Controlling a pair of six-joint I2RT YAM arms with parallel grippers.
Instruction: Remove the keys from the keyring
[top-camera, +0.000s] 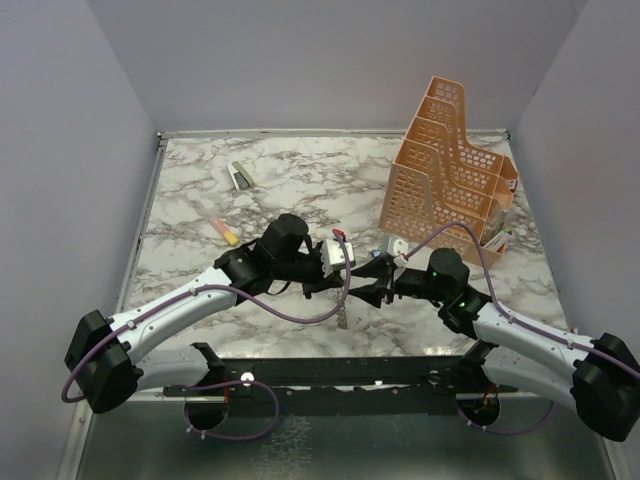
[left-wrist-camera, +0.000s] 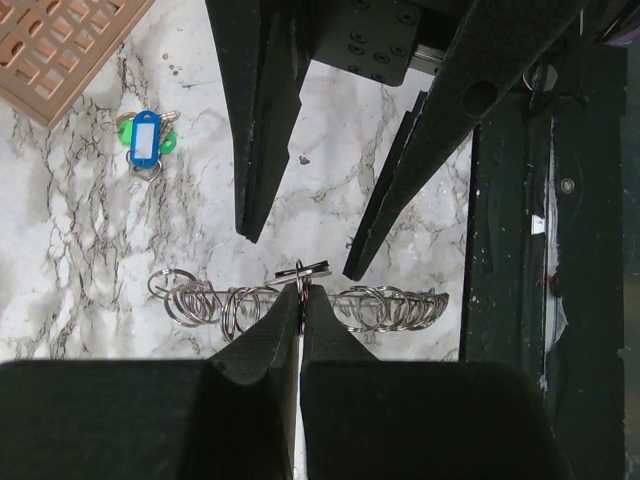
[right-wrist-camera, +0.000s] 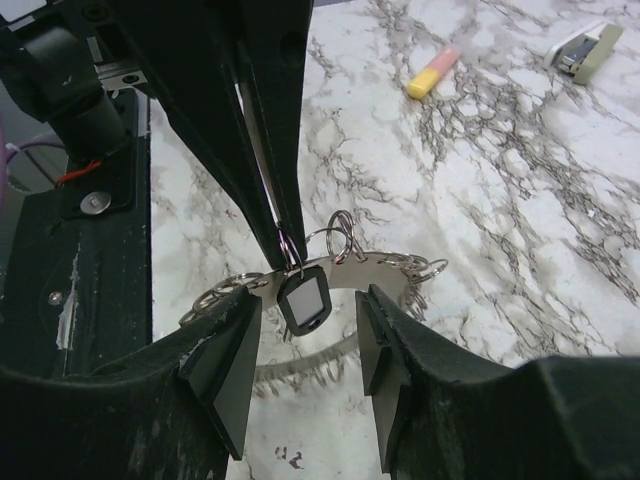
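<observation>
Keyring (left-wrist-camera: 390, 308) sits between both grippers over tabletop (right-wrist-camera: 520, 200), small rings (left-wrist-camera: 200, 300) fanned along rim. Left gripper (left-wrist-camera: 301, 295) fingers clenched on ring of dark tag (right-wrist-camera: 303, 303). Right gripper (right-wrist-camera: 308, 300) fingers released, straddling it. Likely light, stiff, slippery: pinch 1 ring flat.

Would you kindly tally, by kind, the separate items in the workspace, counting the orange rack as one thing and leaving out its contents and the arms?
Keyring strung with small silvery rings: 1
Blue-and-green tag bunch: 1
Yellow-and-pink marker: 1
Olive stapler-like item: 1
Orange rack: 1
Total: 5
</observation>
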